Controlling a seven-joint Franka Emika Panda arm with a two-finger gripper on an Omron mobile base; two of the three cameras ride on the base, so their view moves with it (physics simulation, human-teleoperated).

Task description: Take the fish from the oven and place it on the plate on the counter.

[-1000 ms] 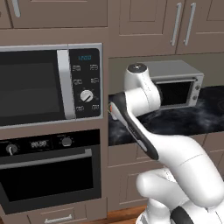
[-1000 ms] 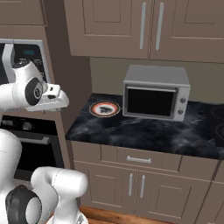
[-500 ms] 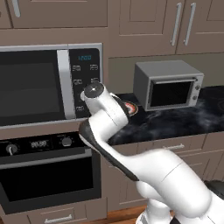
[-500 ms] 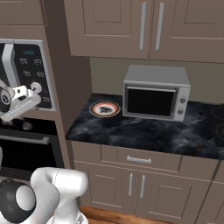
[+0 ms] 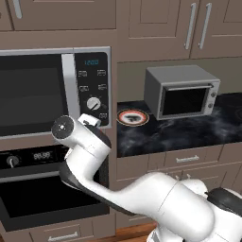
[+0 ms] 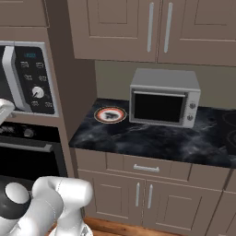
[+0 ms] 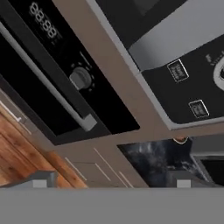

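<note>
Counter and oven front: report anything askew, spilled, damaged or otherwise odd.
Nothing stands out. The plate lies flat on the counter beside the toaster oven, with no spill around it. The oven door is closed and its bar handle looks straight. The microwave is shut too.

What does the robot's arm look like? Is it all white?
Mostly. The arm is made of fat, rounded, glossy white segments, with dark bands where they join. A round dark grey cap with small white markings at its centre sits on one joint. No cables show on it.
</note>
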